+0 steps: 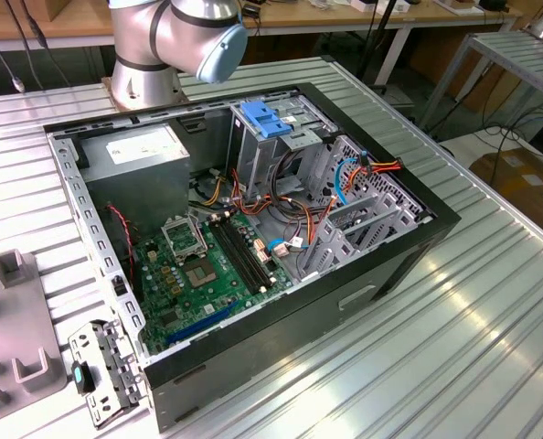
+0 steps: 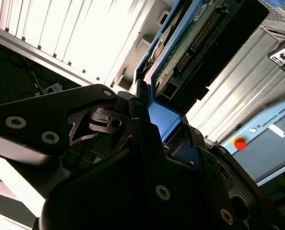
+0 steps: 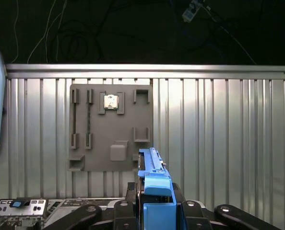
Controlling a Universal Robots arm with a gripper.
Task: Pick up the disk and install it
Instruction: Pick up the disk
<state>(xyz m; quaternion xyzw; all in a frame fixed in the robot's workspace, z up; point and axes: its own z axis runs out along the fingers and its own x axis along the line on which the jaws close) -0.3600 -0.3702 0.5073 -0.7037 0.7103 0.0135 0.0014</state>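
The disk (image 3: 153, 175) stands on edge between my gripper's (image 3: 155, 191) black fingers, and its blue plastic carrier faces the first wrist view. In the second wrist view the disk (image 2: 183, 50) shows its green circuit board and connector, with the blue carrier running down into the gripper (image 2: 162, 125), which is shut on it. The disk hangs above the ribbed metal table (image 3: 229, 134), near a grey fixture plate (image 3: 111, 127). The open computer case (image 1: 409, 261) lies on its side in the exterior view, with a grey drive cage (image 1: 363, 224) at the exterior view's right.
Inside the case are a green motherboard (image 1: 207, 265), a grey power supply (image 1: 139, 151), a tall bay topped by a light-blue bracket (image 1: 265, 119) and loose coloured cables (image 1: 281, 197). The arm's base (image 1: 162, 46) stands behind the case. A metal panel (image 1: 102, 370) lies near the case.
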